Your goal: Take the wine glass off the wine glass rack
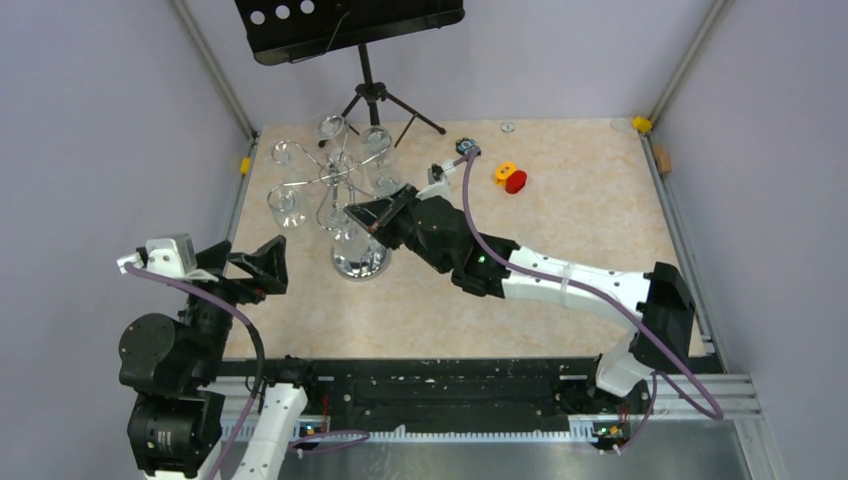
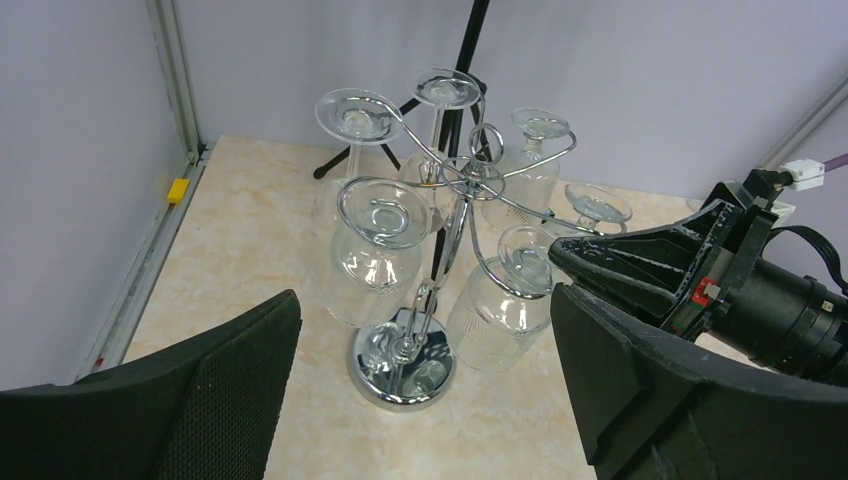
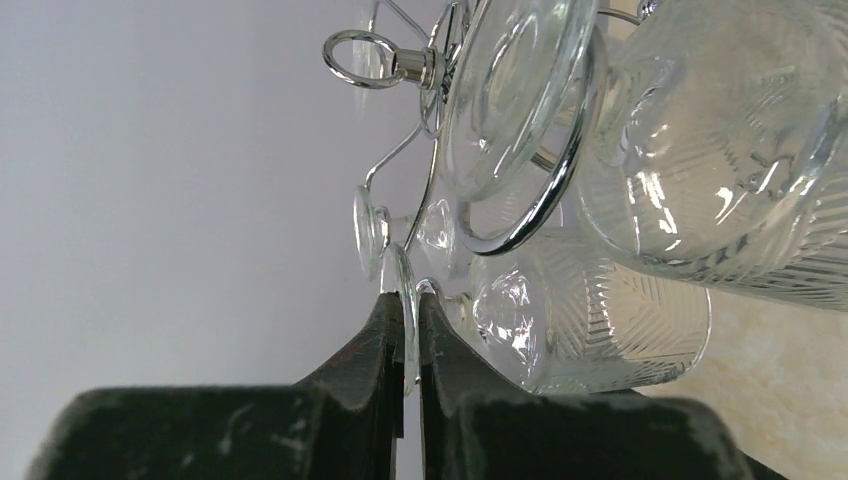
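Observation:
The chrome wine glass rack stands at the back left on its round mirrored base, with several clear wine glasses hanging upside down from its loop arms. My right gripper reaches in from the right and is shut on the thin round foot of the nearest wine glass, which hangs in its loop. The glass's ribbed bowl lies just below the fingers. My left gripper is open and empty, left of and in front of the rack. In the left wrist view its fingers frame the base.
A black tripod music stand stands behind the rack at the back wall. A red and orange object and a small dark object lie at the back, right of the rack. Grey walls close in the left, right and back sides.

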Robot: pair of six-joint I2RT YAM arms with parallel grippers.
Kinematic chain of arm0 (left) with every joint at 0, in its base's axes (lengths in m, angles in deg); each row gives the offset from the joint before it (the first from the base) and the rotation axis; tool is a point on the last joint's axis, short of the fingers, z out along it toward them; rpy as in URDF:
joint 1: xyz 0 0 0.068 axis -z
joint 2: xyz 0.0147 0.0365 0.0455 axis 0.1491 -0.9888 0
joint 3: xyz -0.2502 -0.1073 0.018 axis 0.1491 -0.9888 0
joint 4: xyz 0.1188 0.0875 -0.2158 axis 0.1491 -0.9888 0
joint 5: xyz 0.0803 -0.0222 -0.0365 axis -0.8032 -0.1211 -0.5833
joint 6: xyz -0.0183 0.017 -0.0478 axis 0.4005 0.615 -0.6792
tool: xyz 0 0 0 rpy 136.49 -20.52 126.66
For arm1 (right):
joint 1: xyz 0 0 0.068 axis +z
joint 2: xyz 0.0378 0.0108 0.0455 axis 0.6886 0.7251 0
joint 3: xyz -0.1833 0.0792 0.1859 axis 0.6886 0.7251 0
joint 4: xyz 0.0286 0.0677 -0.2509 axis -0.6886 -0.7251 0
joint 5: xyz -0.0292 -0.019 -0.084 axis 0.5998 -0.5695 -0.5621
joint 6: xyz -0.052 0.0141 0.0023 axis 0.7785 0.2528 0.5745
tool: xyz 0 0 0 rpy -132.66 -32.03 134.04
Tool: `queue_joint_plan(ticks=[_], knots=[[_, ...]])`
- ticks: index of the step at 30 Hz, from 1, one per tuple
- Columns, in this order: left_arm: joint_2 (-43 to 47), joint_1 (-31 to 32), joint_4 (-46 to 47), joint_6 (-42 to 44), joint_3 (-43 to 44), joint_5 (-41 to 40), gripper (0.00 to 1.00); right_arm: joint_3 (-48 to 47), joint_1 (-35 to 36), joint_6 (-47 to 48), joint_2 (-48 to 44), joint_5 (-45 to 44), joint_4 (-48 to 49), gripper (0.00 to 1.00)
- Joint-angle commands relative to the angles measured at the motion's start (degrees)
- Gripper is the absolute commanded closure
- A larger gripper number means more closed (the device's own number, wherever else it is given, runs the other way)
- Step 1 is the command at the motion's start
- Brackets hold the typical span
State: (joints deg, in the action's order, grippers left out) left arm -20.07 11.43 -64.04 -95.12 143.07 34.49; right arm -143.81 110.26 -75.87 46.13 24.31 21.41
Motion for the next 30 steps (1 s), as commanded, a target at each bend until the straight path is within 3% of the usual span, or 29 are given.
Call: queue_joint_plan(ticks=[1,14,30], knots=[[0.4,0.1,0.6,0.3,-0.2,1.7,0.01,-0.3,0.7,1.0,-1.5,-2.7,2.0,1.00],[-0.1,0.2,1.0,0.0,-0.3,2.1,0.01,4.8,0.7,2.2,-4.1,-1.7,14.9,1.00],[-0.6,0.2,1.3,-0.5,-0.5,2.2,0.01,0.9,0.7,1.4,-5.1,1.0,7.4,1.00]])
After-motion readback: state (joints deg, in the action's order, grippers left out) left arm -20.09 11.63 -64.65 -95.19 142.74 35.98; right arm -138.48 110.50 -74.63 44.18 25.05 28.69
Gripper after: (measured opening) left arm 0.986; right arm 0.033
